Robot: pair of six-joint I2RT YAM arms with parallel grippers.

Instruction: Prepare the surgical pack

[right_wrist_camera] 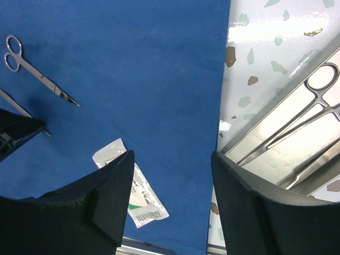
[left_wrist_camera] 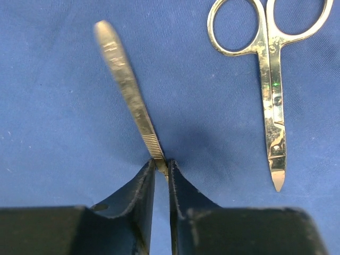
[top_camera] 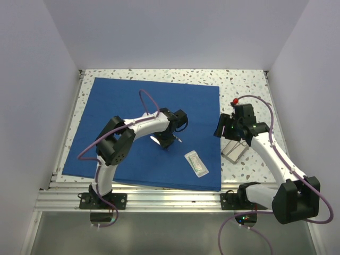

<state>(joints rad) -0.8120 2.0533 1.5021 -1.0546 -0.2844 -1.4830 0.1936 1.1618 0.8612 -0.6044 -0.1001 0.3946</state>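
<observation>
Low in the left wrist view our left gripper point(left_wrist_camera: 162, 169) clamps the forceps point(left_wrist_camera: 129, 90) by the near end, shaft running upper left over the drape point(left_wrist_camera: 53, 133). Our right gripper point(right_wrist_camera: 171, 156) hangs unclenched beside the tray point(right_wrist_camera: 319, 139).

The cloth point(top_camera: 133, 106) lies on the table point(top_camera: 249, 85). Scissors point(left_wrist_camera: 271, 79) lie on it, just right of the tweezers point(left_wrist_camera: 130, 90), with the packet point(top_camera: 196, 163) nearer the front. The tray point(top_camera: 234, 151) sits right of the cloth.

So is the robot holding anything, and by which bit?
The left gripper has its jaws shut on a thin steel instrument, at the end next to its ribbed part. The right gripper holds nothing.
</observation>
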